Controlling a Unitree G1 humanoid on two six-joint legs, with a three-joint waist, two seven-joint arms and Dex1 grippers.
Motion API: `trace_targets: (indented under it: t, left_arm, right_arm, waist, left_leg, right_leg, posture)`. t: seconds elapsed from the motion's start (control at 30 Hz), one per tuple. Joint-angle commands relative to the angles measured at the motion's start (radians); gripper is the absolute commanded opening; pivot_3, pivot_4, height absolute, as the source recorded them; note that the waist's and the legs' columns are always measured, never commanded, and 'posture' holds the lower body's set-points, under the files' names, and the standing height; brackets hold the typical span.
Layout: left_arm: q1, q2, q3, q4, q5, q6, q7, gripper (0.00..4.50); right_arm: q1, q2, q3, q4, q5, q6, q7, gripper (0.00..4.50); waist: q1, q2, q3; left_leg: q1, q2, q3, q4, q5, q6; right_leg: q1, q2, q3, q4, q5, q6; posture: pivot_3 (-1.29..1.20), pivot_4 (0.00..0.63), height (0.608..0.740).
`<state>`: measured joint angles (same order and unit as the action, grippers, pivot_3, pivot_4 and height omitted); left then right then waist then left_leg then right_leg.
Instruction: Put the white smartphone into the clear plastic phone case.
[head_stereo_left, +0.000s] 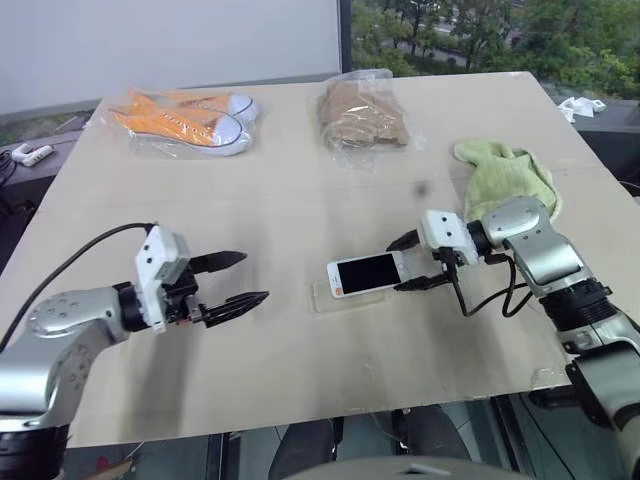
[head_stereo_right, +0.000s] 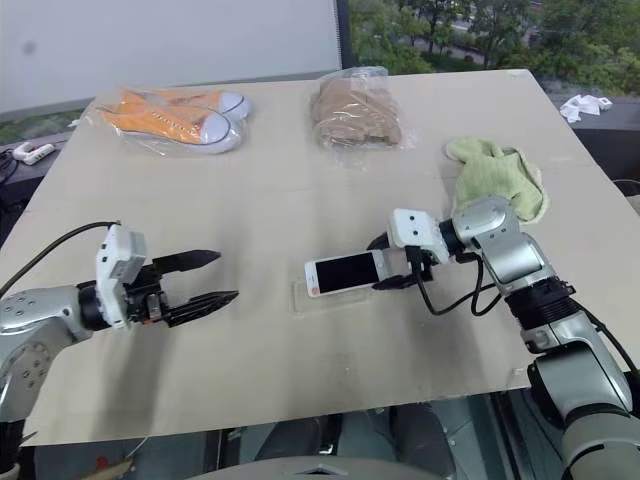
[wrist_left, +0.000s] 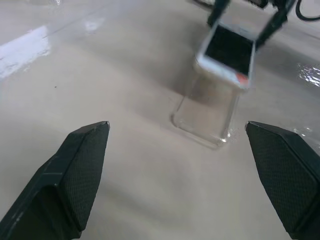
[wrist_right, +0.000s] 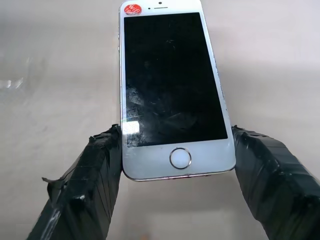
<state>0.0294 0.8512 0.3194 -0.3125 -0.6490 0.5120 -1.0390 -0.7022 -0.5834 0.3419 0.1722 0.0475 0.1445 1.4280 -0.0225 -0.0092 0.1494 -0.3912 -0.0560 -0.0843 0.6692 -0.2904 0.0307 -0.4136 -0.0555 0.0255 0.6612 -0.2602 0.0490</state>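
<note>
The right gripper (head_stereo_left: 412, 263) clamps the white smartphone (head_stereo_left: 366, 274) by its home-button end, screen up, its far end over the clear plastic phone case (head_stereo_left: 330, 296) on the table (head_stereo_left: 300, 180). The left gripper (head_stereo_left: 238, 279) hovers wide open and empty, near the case. The case's outline is faint, its far part hidden under the phone.

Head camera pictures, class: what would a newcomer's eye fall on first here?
The white smartphone, pinched by its home-button end in the right gripper, hangs at mid-table above the clear plastic phone case. At the far edge lie bright orange sneakers in a bag.
</note>
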Motion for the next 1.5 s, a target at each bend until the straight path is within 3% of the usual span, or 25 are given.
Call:
trace_targets:
  t: [0.03,0.2,0.33,0.37,0.6,0.83,1.07,1.5]
  left_arm:
    - [-0.051,-0.014,-0.042,-0.017,0.012,-0.004,0.024,4.5]
    - [-0.112,-0.01,-0.095,0.005,0.01,-0.007,-0.021,2.32]
    - [-0.187,-0.027,-0.214,0.022,0.055,-0.023,-0.069,0.16]
    - [-0.214,-0.039,-0.25,0.03,0.073,-0.03,-0.075,0.04]
    - [-0.382,-0.14,-0.45,0.169,0.218,-0.131,-0.119,0.04]
    - [-0.432,-0.165,-0.56,0.269,0.309,-0.184,-0.196,0.04]
    - [-0.443,-0.218,-0.555,0.309,0.34,-0.234,-0.187,0.04]
    - [-0.41,-0.21,-0.541,0.288,0.35,-0.234,-0.177,0.04]
  right_arm:
    - [0.004,-0.006,0.005,-0.046,-0.011,-0.007,-0.023,2.95]
    - [-0.001,0.0,0.007,-0.069,-0.001,0.041,-0.039,2.95]
    - [0.001,-0.004,0.021,-0.086,-0.01,0.076,-0.046,2.95]
    - [0.003,-0.006,0.025,-0.093,-0.011,0.084,-0.046,2.95]
    - [0.006,-0.032,0.066,-0.151,-0.051,0.179,-0.048,2.95]
    - [0.003,-0.052,0.095,-0.192,-0.066,0.243,-0.041,2.95]
    - [-0.001,-0.04,0.104,-0.201,-0.075,0.281,-0.057,2.95]
    - [-0.047,-0.017,0.121,-0.158,-0.092,0.295,-0.093,2.95]
  waist:
    - [0.005,0.0,0.0]
    - [0.006,0.0,0.0]
    - [0.009,0.0,0.0]
    - [0.01,0.0,0.0]
    - [0.009,-0.001,0.0]
    - [0.006,-0.001,0.0]
    - [0.008,-0.001,0.0]
    - [0.007,-0.001,0.0]
  left_leg:
    - [0.0,0.0,0.0,0.0,0.0,0.0]
    - [0.0,0.0,0.0,0.0,0.0,0.0]
    - [0.0,0.0,0.0,0.0,0.0,0.0]
    - [0.0,0.0,0.0,0.0,0.0,0.0]
    - [-0.001,-0.001,-0.001,0.001,0.0,0.0]
    - [-0.001,-0.001,0.0,0.001,0.0,0.0]
    - [-0.002,-0.001,-0.001,0.002,0.0,0.0]
    - [-0.002,-0.001,-0.001,0.003,0.0,0.0]
  right_leg:
    - [0.0,0.0,0.0,0.0,0.0,0.0]
    - [0.0,0.0,0.0,0.0,0.0,0.0]
    - [0.0,0.0,0.0,0.0,0.0,0.0]
    - [0.0,0.0,0.0,0.0,0.0,0.0]
    - [0.0,0.0,-0.002,0.0,0.0,0.0]
    - [-0.001,0.001,-0.004,0.0,0.0,0.0]
    - [0.0,0.0,-0.004,0.001,0.0,0.0]
    - [0.0,0.0,-0.004,0.001,0.0,0.0]
  posture:
    - [0.0,0.15,0.74]
    - [0.0,0.15,0.74]
    - [0.0,0.15,0.74]
    - [0.0,0.15,0.74]
    - [0.0,0.15,0.74]
    - [0.0,0.15,0.74]
    - [0.0,0.15,0.74]
    - [0.0,0.15,0.74]
